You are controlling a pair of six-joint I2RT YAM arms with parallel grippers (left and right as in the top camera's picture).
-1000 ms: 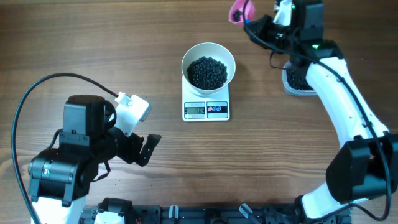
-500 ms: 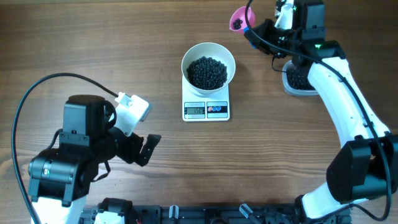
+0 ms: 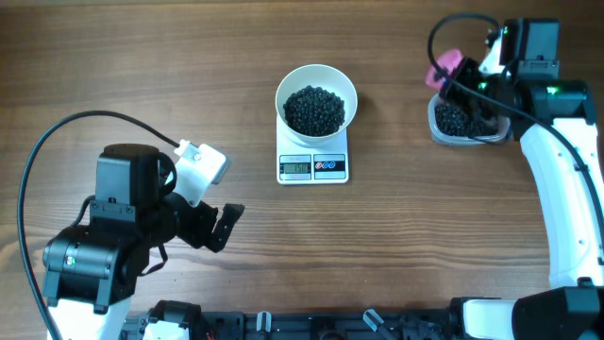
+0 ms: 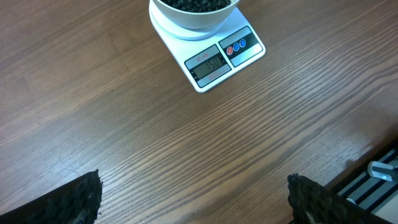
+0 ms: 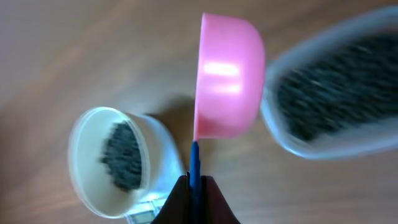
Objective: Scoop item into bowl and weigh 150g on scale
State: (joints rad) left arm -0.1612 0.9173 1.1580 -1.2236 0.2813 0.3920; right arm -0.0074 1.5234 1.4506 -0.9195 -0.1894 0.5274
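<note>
The white bowl (image 3: 316, 99) holds a heap of black pellets, the item (image 3: 314, 110), and stands on the white scale (image 3: 313, 167). My right gripper (image 3: 469, 87) is shut on the blue handle (image 5: 194, 162) of a pink scoop (image 3: 442, 68), which hangs on its side over the left end of the clear tub (image 3: 462, 121). In the right wrist view the scoop (image 5: 227, 78) sits between the bowl (image 5: 84, 186) and the tub (image 5: 336, 93). My left gripper (image 3: 222, 227) stands open and empty near the table's front. The left wrist view shows the scale (image 4: 221, 59) far ahead of its fingertips (image 4: 68, 202).
The clear tub holds more black pellets (image 5: 329, 87) at the right side of the table. A black cable (image 3: 57, 142) loops around the left arm. A dark rail (image 3: 311, 326) runs along the table's front edge.
My right arm has swung to the right and toward the front, carrying the pink scoop from behind the bowl to over the clear tub. The left arm has not moved.
</note>
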